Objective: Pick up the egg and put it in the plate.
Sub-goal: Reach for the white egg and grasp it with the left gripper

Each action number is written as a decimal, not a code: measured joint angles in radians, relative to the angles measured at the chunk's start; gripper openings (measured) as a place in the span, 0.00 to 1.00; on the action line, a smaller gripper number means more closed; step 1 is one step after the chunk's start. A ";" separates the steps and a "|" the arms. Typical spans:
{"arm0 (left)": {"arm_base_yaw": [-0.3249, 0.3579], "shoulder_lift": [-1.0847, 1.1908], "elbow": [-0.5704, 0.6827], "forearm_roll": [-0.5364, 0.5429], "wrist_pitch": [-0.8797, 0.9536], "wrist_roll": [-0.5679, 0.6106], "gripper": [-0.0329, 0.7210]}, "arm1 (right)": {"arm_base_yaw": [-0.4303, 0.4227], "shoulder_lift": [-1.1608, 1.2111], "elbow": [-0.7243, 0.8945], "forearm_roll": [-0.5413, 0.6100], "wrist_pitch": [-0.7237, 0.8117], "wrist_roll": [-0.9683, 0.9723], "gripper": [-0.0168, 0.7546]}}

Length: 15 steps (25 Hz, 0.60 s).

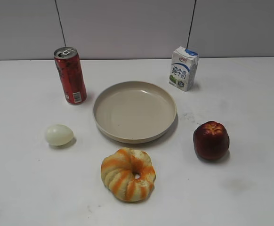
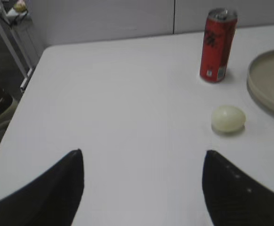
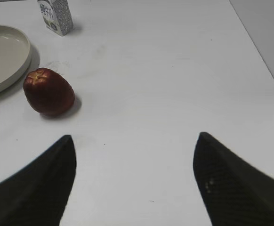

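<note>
The pale yellowish-white egg [image 1: 59,134] lies on the white table left of the beige plate [image 1: 109,96]. In the left wrist view the egg [image 2: 228,118] sits ahead and to the right of my open, empty left gripper [image 2: 143,153], with the plate's rim [image 2: 259,89] at the right edge. My right gripper [image 3: 134,137] is open and empty over bare table; the plate [image 3: 19,59] shows at its far left. Neither gripper shows in the exterior view.
A red can [image 1: 70,75] stands behind the egg, also in the left wrist view [image 2: 217,45]. A milk carton [image 1: 183,68] stands back right. A dark red apple [image 1: 211,140] lies right of the plate. Orange-striped ring bread [image 1: 128,174] lies in front.
</note>
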 joint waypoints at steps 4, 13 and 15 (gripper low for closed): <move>0.000 0.196 -0.004 -0.067 -0.100 0.000 0.83 | 0.000 0.000 0.000 0.000 0.000 0.000 0.78; 0.000 0.747 -0.097 -0.264 -0.190 0.203 0.83 | 0.000 0.000 0.000 0.000 0.000 0.000 0.78; -0.001 0.869 -0.149 -0.328 -0.189 0.284 0.86 | 0.000 0.000 0.000 0.000 0.000 0.000 0.78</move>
